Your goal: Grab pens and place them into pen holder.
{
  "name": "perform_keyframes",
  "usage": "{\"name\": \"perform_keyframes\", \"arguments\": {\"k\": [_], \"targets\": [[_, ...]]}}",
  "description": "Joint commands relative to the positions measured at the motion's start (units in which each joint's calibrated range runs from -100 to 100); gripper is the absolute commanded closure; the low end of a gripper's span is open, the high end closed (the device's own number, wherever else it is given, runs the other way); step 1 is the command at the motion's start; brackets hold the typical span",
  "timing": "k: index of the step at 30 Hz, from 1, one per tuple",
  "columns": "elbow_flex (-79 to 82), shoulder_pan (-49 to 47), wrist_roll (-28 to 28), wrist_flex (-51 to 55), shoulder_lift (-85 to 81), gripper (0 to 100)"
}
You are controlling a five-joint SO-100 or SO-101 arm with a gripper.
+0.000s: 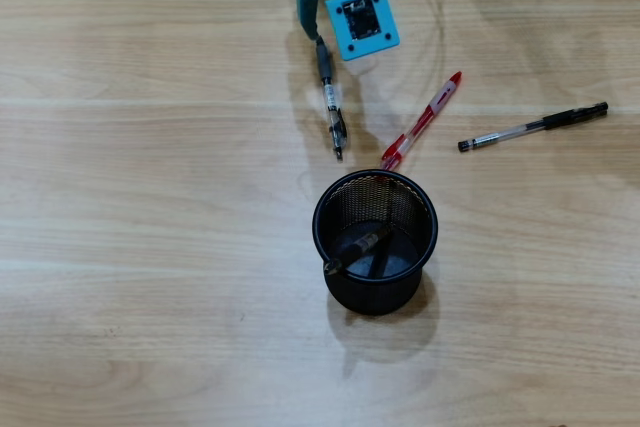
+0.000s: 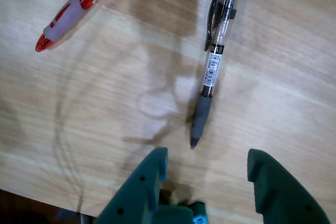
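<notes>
Right now the arm is lining up on its next pen: the fingers [image 2: 207, 163] are spread wide and empty, hovering just short of the tip of a black-and-clear pen [image 2: 211, 64] lying on the desk [image 1: 150, 197]. In the wrist view that pen runs almost straight away from the camera, tilted a little to the right at its far end, with its grey grip and writing tip toward the fingers and its clip end away from them. In the overhead view the same pen lies nearly top to bottom, one end tucked under the blue arm and the other end toward the pen holder [image 1: 375, 240], near it but apart. Because the pen's long axis runs along the line of approach rather than across the gap, the next move probably calls for advancing over the barrel and lowering so the two fingers straddle it, then closing across its width. The holder already has one dark pen [image 1: 357, 248] leaning inside. A red pen [image 1: 422, 123] lies diagonally with its lower end just beside the holder's rim, and another black pen [image 1: 533, 128] rests well off to the right in the overhead view, nearly level.
</notes>
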Motion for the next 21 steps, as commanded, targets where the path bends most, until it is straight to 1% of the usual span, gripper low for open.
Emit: {"name": "perform_keyframes", "arguments": {"k": [1,6,15,19,21], "targets": [[-2.98,-0.24,-0.20,-0.61,2.00,81],[-3.52,1.22,-0.20,-0.88,8.12,81],[-5.70,2.41,0.22,-9.17,19.50,81],[-5.70,2.78,0.16,-9.17,21.96,81],[-5.70,3.14,0.16,-9.17,22.90,79]]}}
